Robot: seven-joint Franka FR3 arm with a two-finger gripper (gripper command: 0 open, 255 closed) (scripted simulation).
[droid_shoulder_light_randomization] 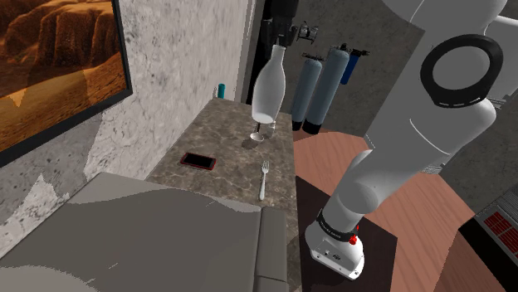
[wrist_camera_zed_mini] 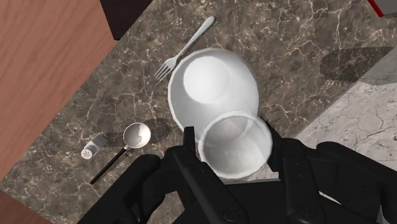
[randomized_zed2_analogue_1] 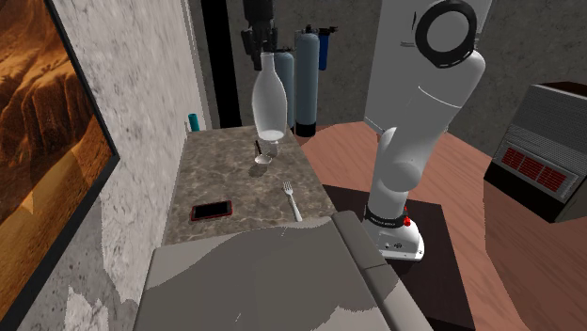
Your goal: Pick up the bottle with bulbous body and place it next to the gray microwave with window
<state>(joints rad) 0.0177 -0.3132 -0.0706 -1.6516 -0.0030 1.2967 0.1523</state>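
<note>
A white bottle with a bulbous body [droid_shoulder_light_randomization: 269, 87] [randomized_zed2_analogue_1: 269, 102] hangs upright in the air above the far part of the marble counter [droid_shoulder_light_randomization: 224, 145]. My black gripper [droid_shoulder_light_randomization: 275, 43] [randomized_zed2_analogue_1: 259, 45] is shut on its neck from above. Along the hand, the bottle's open mouth [wrist_camera_zed_mini: 233, 144] sits clasped between the two fingers [wrist_camera_zed_mini: 188, 151], with the round body [wrist_camera_zed_mini: 213, 86] below it. The grey microwave [droid_shoulder_light_randomization: 166, 236] [randomized_zed2_analogue_1: 254, 282] stands at the counter's near end, seen from its top.
Under the bottle lie a small shaker [wrist_camera_zed_mini: 94, 148] and a spoon [wrist_camera_zed_mini: 130, 140]. A fork [droid_shoulder_light_randomization: 264, 178] [randomized_zed2_analogue_1: 293, 200] and a red-edged phone [droid_shoulder_light_randomization: 198, 160] [randomized_zed2_analogue_1: 211, 210] lie mid-counter. A teal cup [droid_shoulder_light_randomization: 222, 90] stands by the wall; blue cylinders [droid_shoulder_light_randomization: 324, 83] beyond the counter.
</note>
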